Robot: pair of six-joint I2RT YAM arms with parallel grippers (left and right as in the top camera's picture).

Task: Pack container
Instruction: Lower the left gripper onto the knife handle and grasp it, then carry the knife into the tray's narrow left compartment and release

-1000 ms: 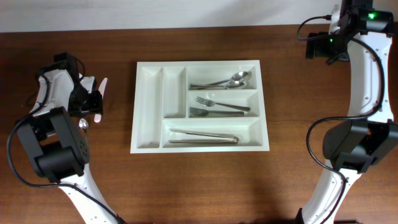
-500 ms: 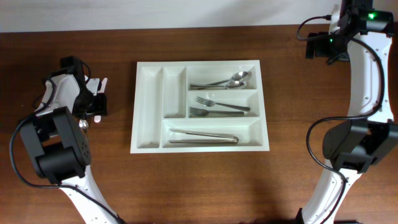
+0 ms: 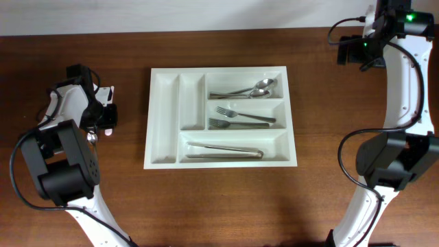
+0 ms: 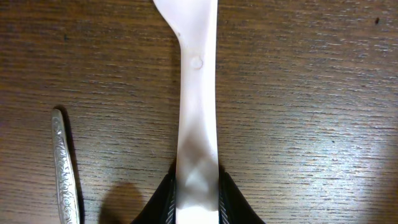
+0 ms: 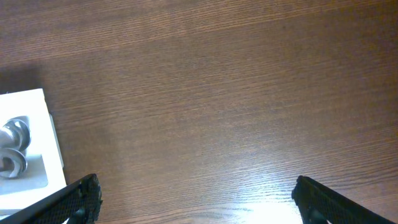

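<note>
White plastic and steel on a brown wooden table (image 3: 219, 213), listed from near edge to far edge.

Item 1: container (image 3: 164, 116), a white five-compartment tray. It lies flat at the middle of the table, well apart from both arms. Its nearest crosswise compartment holds two steel knives, lying lengthwise.

Item 2: loose steel utensil (image 4: 64, 174), flat on the table towards the left edge and outside the container. It is just beside the left claw and not touched by it. Only a patterned handle shows in the wrist view, so its kind cannot be told.

Item 3: left claw (image 4: 198, 186), low near the left edge. It pinches the handle of a white plastic utensil (image 4: 198, 93), one finger at each side. The utensil appears to lie on the wood, and its head runs out of the picture.

Item 4: middle crosswise compartment, with two steel forks (image 3: 236, 118) side by side.

Item 5: far crosswise compartment, with two steel spoons (image 3: 250, 89), bowls towards the right edge.

Item 6: two narrow upright compartments on the container's left side, with nothing in them.

Item 7: right claw (image 5: 194, 186), spread wide and holding nothing. It hangs above bare wood by the far right corner.

Standing, as judged: three compartments are stocked. The plastic utensil is gripped but not yet carried. It and the loose steel piece are left to pack, probably into the narrow compartments.
</note>
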